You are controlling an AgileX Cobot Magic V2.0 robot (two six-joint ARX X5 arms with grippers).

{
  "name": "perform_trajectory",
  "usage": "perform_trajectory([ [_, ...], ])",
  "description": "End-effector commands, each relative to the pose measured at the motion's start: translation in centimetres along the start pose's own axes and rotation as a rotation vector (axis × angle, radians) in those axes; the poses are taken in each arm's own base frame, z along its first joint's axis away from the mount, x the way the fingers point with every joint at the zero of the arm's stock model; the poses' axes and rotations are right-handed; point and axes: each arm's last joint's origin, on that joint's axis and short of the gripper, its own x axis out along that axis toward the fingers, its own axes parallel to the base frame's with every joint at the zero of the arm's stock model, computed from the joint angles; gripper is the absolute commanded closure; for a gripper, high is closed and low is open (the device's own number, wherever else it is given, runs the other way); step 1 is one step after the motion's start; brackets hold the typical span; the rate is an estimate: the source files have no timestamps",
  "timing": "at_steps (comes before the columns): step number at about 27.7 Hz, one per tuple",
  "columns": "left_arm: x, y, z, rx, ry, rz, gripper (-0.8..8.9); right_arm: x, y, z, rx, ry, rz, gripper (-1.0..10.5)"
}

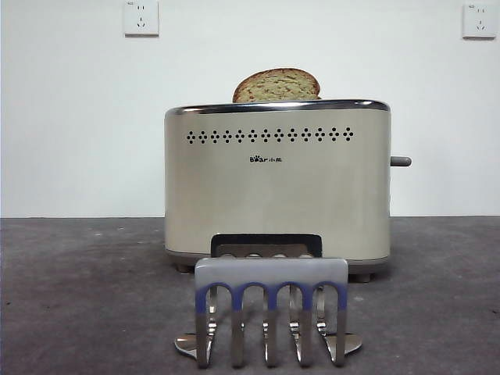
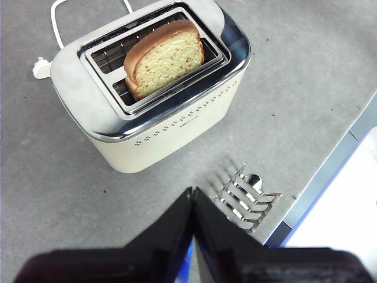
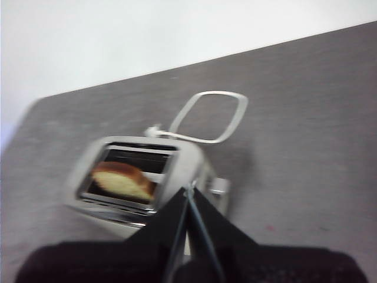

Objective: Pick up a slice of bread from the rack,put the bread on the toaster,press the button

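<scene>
The slice of bread (image 1: 277,84) stands in the toaster's (image 1: 277,187) slot with its domed top sticking out. The button (image 1: 401,162) juts from the toaster's right end. The rack (image 1: 269,312) stands in front of the toaster with no bread in it. No gripper shows in the front view. My left gripper (image 2: 193,191) is shut and empty, high above the table between the toaster (image 2: 171,130) and the rack (image 2: 247,200). My right gripper (image 3: 189,190) is shut and empty, above the toaster's (image 3: 191,162) end; this view is blurred. The bread shows there too (image 3: 121,180).
Two white wall sockets (image 1: 141,17) (image 1: 479,19) are on the wall behind. The toaster's white cord (image 3: 206,118) loops on the table behind it, with its plug (image 2: 41,68) lying loose. The table's edge (image 2: 330,177) runs close to the rack.
</scene>
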Motion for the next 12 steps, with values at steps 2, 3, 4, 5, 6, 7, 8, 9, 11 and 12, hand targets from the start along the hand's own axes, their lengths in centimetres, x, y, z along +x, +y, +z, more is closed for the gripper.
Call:
perform_trajectory([
  [2,0.0,0.1,0.0,-0.006,-0.001,0.006,8.17,-1.3,0.0,0.0,-0.027,-0.004,-0.145,9.5],
  [3,0.0,0.3,0.0,-0.014,-0.002,0.014,8.16,-1.5,0.0,0.0,-0.025,-0.001,-0.181,9.5],
  [4,-0.1,0.6,-0.1,-0.024,-0.003,0.024,8.17,-1.8,0.0,-0.1,-0.022,0.006,-0.211,9.5],
  [5,-0.1,0.9,-0.1,-0.034,-0.005,0.034,8.16,-1.8,-0.1,-0.2,-0.021,0.012,-0.230,9.5],
  [6,-0.3,1.1,-0.2,-0.044,-0.009,0.043,8.16,-1.9,-0.1,-0.3,-0.018,0.021,-0.246,9.5],
  [7,-0.4,1.3,-0.2,-0.042,-0.011,0.047,8.17,-1.9,-0.2,-0.4,-0.016,0.033,-0.255,9.5],
  [8,-0.5,1.3,-0.3,0.001,-0.013,0.048,8.16,-1.9,-0.2,-0.6,-0.013,0.046,-0.261,9.5],
  [9,-0.7,1.4,-0.5,0.097,-0.020,0.058,8.16,-1.9,-0.2,-0.7,-0.010,0.058,-0.266,9.5],
  [11,-0.8,1.7,-1.1,0.147,-0.063,0.045,8.17,-1.9,-0.3,-0.7,-0.011,0.056,-0.283,9.5],
  [12,-0.5,2.1,-1.7,0.158,-0.107,0.042,8.16,-1.8,-0.3,-0.6,-0.011,0.057,-0.295,9.5],
])
